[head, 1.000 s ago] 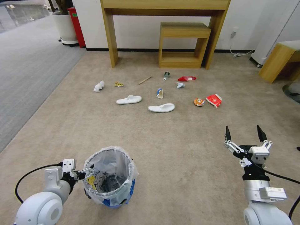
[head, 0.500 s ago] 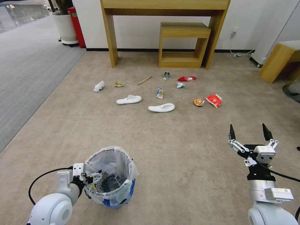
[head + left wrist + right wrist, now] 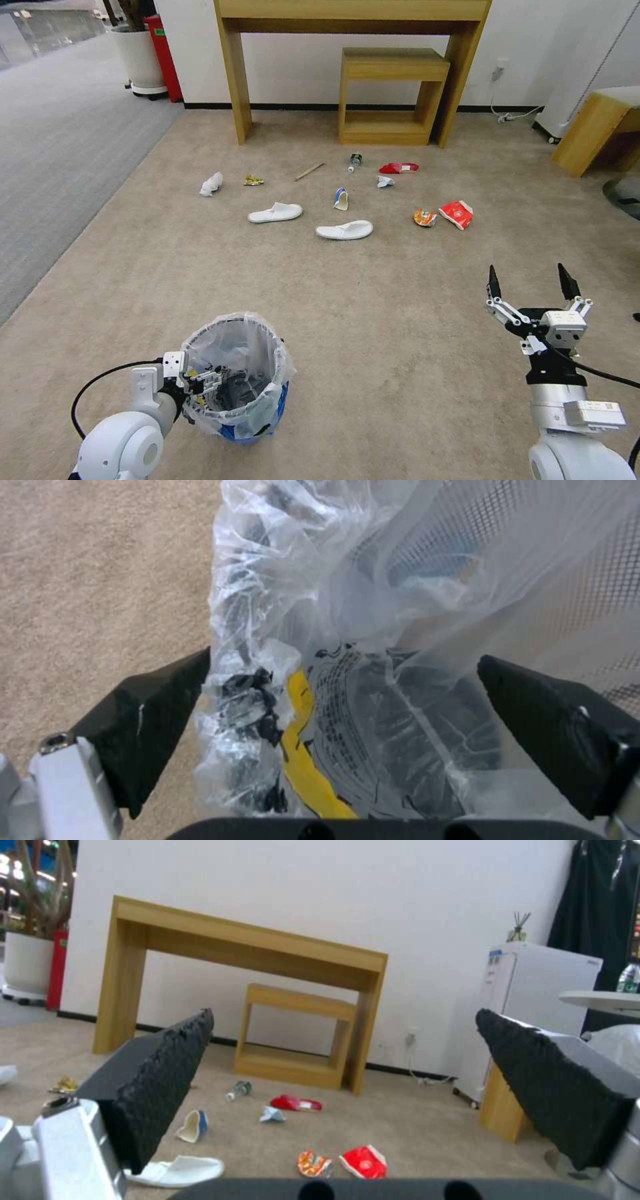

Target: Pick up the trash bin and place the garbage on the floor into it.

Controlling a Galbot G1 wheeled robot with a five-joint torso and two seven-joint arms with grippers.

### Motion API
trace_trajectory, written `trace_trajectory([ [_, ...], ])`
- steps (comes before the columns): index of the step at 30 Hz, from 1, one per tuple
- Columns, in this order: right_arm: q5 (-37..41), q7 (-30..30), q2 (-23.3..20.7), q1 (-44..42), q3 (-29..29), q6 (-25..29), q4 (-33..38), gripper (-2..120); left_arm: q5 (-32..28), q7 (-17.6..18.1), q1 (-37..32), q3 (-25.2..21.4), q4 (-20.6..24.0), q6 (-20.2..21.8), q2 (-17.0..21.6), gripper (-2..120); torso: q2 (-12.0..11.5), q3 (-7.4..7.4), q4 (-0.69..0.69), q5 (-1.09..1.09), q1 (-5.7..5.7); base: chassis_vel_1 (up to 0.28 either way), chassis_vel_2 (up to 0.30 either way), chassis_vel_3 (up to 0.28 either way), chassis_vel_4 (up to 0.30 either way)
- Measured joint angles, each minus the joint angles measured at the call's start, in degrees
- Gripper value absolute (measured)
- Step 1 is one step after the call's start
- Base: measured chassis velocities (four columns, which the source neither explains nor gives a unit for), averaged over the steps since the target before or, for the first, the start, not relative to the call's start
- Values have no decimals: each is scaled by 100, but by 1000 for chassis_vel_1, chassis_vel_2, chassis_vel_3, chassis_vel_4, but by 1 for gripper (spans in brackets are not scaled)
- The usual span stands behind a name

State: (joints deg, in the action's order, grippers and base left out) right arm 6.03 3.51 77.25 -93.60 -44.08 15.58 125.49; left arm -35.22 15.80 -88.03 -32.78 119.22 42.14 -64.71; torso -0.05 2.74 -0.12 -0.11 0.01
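Since half a second before, the left gripper point(image 3: 203, 382) had moved a little lower and to the right, further in over the trash bin point(image 3: 235, 375), and the arm had come more into view; the right gripper point(image 3: 531, 288) stayed almost in the same place. The bin itself had not shifted on the floor point(image 3: 373, 320).

The left gripper stood at the rim of the bin, with its fingers spread apart on the two sides of the bin wall and the plastic bag point(image 3: 373, 630) – in the left wrist view one dark finger point(image 3: 153, 720) was outside over the carpet and the other in front of the translucent plastic, and they were not yet pressed together on the rim. The bin stood upright on the beige carpet, near the front edge of the carpet, with its blue base touching the floor.

The right gripper hung in the air over the carpet, well apart from the bin, its fingers wide apart and holding nothing.

The garbage lay further away, toward the wooden desk point(image 3: 353, 40): two white slippers point(image 3: 275, 213) near the middle, a crumpled white paper point(image 3: 211, 183) toward the grey carpet, a wooden stick point(image 3: 309, 171), a small bottle point(image 3: 355, 161) and a red packet point(image 3: 399, 167) close to the desk – and a red and an orange packet point(image 3: 457, 213) side by side toward the right.
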Motion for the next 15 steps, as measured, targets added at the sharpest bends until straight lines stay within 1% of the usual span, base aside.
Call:
trace_trajectory([
  [5,-1,0,3,19,12,0,-22,100,2,-29,48,18,-62,0,11,100,0,0,0,0,0,0,0,0,0],
  [10,-8,0,12,43,14,-9,-46,100,-4,-55,87,38,-102,-1,43,96,0,0,0,0,0,0,0,0,0],
  [11,-15,1,19,51,23,-17,-53,100,-5,-55,96,44,-117,-1,51,93,0,0,0,0,0,0,0,0,0],
  [12,-15,1,19,51,23,-17,-53,100,-5,-55,96,44,-117,-1,51,93,0,0,0,0,0,0,0,0,0],
  [13,-21,0,23,61,34,-30,-54,100,-5,-55,100,47,-128,-2,59,90,0,0,0,0,0,0,0,0,0],
  [15,-25,0,27,80,46,-59,-54,100,-14,-54,107,49,-142,-3,80,82,0,0,0,0,0,0,0,0,0],
])
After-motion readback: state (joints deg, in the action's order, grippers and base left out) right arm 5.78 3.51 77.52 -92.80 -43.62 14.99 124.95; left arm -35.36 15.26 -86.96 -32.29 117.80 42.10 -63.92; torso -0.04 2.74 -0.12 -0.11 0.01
